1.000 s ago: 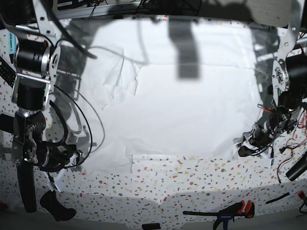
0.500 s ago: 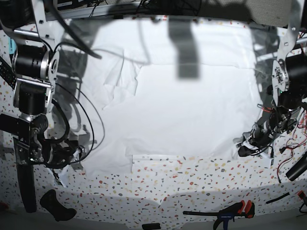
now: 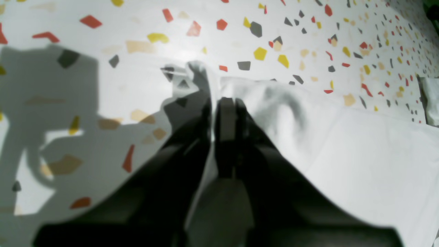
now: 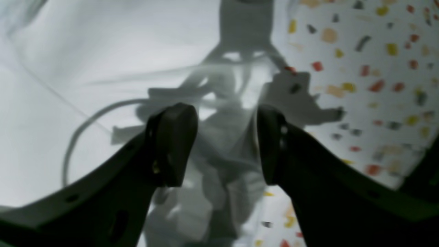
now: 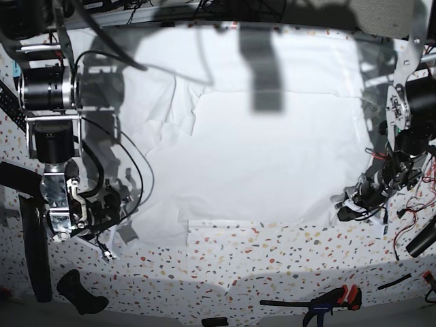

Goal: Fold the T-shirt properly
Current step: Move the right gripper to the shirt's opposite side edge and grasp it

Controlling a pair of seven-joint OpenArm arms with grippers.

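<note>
The white T-shirt (image 5: 259, 150) lies spread flat over most of the speckled table (image 5: 272, 262), with wrinkles near its left sleeve. My left gripper (image 5: 346, 210) is low at the shirt's front right corner. In the left wrist view the gripper (image 3: 219, 103) is shut, pinching a raised fold of the T-shirt's edge (image 3: 360, 147). My right gripper (image 5: 117, 204) is at the shirt's front left edge. In the right wrist view it (image 4: 223, 144) is open, its fingers (image 4: 175, 144) hovering apart over the bunched cloth (image 4: 85, 51) beside bare table.
A clamp with red and black handles (image 5: 334, 300) lies at the front right of the table. A black object (image 5: 80, 291) sits at the front left. Loose cables (image 5: 409, 225) hang by the left arm at the right edge. Shadows fall across the shirt's back.
The right arm has swung in towards the shirt's front left edge and its gripper now sits over the cloth. The left arm and the shirt have not moved.
</note>
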